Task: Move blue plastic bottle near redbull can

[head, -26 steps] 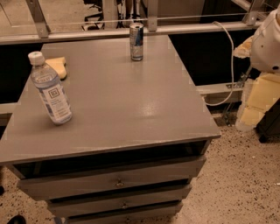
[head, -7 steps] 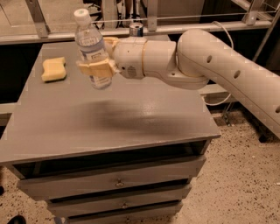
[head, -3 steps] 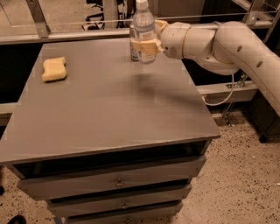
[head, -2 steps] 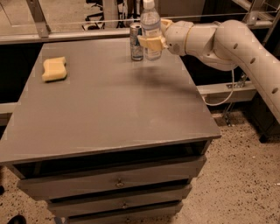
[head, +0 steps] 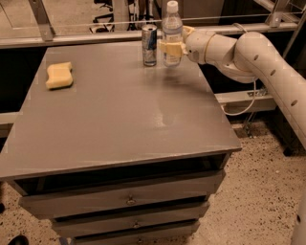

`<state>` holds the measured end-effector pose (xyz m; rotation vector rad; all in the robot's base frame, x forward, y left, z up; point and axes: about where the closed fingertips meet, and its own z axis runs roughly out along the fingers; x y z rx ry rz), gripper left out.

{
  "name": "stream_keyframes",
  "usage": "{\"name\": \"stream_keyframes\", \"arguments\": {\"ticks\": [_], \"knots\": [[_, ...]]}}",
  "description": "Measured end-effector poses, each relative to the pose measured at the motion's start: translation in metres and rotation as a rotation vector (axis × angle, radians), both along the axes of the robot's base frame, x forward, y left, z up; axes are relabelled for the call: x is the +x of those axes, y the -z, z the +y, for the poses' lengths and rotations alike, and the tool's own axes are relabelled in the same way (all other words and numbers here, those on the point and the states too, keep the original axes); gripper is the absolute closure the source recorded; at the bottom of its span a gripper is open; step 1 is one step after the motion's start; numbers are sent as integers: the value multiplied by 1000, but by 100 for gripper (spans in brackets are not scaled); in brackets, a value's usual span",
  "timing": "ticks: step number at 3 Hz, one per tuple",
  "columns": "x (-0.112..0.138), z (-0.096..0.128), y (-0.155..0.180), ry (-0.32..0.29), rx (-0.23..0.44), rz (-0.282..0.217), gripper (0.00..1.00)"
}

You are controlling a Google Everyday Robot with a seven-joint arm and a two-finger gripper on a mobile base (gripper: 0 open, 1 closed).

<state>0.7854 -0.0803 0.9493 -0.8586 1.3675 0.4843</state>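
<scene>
Blue plastic bottle [head: 171, 28], clear bluish with a white cap, is upright just right of the slim silver-and-blue redbull can [head: 149, 45], just above the far part of the grey table [head: 119, 110], pinched by the cream gripper [head: 170, 48]. Probably only lowering and release remain.

We take this for a lab or office workroom. The gripper [head: 171, 48] clasps the blue plastic bottle [head: 171, 28] at the far edge of a grey drawer cabinet [head: 119, 124]. Beyond the gripper run metal rails [head: 71, 38] and what look like wheeled chair bases [head: 101, 5]. Below it lie a speckled floor [head: 258, 191] and a loose cable [head: 241, 111].
</scene>
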Motion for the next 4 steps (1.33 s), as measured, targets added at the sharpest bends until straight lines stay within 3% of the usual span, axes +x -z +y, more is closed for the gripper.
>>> {"name": "stream_keyframes", "arguments": {"ticks": [1,2,4], "knots": [[6,-3,13,16,31,30,100],[13,-8,19,28,49,47,82],[20,-16,21,55,88,77,35]]}}
